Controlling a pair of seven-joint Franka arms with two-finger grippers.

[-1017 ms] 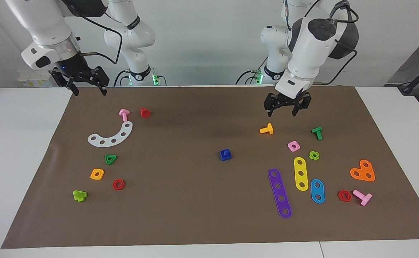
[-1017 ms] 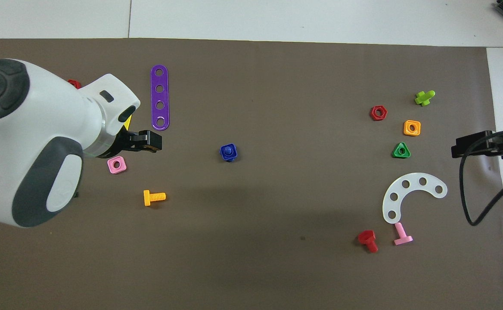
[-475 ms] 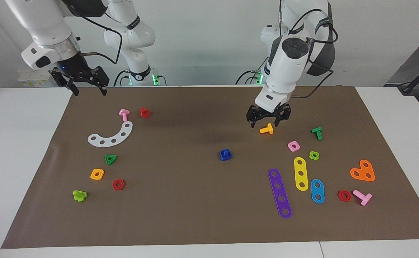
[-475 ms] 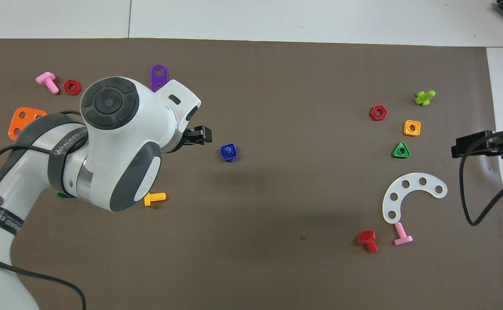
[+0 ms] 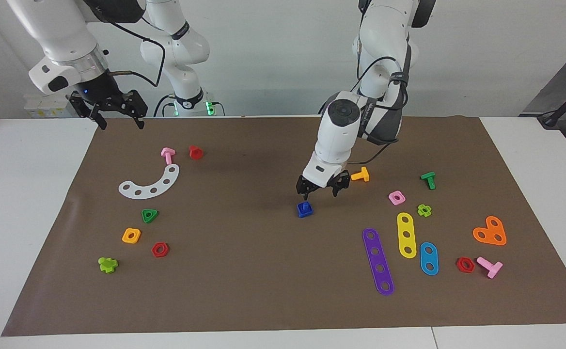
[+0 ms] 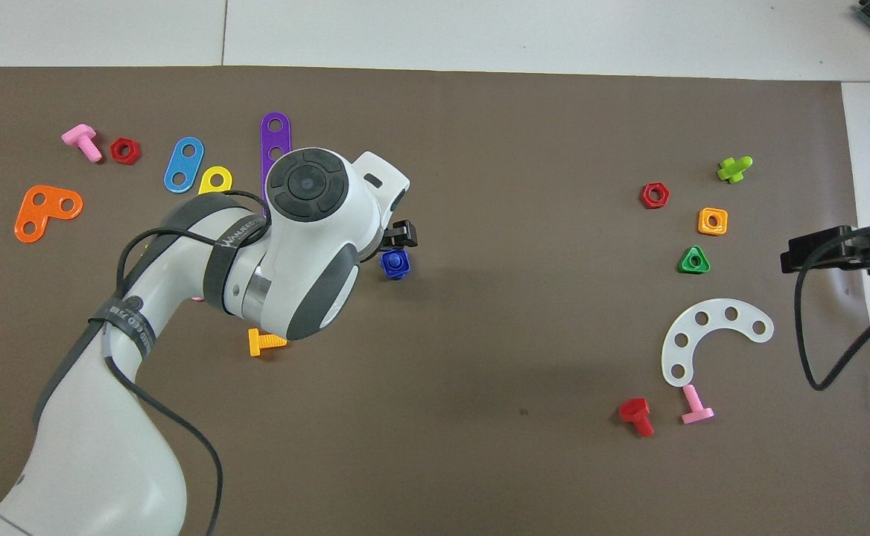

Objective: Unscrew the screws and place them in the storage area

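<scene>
Right gripper [image 5: 116, 118] waits wide open above the mat edge at the right arm's end of the counter [image 5: 31, 194]. Left gripper [image 5: 322, 189] wide open, empty, just over the blue screw [image 5: 305, 209] mid-mat, apart from it. Storage area [image 5: 140, 208] well apart, toward the right arm's end.

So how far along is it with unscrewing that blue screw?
Nothing looks done yet: the blue screw sits in its blue nut mid-mat. In hand: the left end effector, open, hangs just above it. The right end effector waits, open, over the mat's edge. Left: unscrewing, then carrying it to the storage area beside the white curved strip.
</scene>
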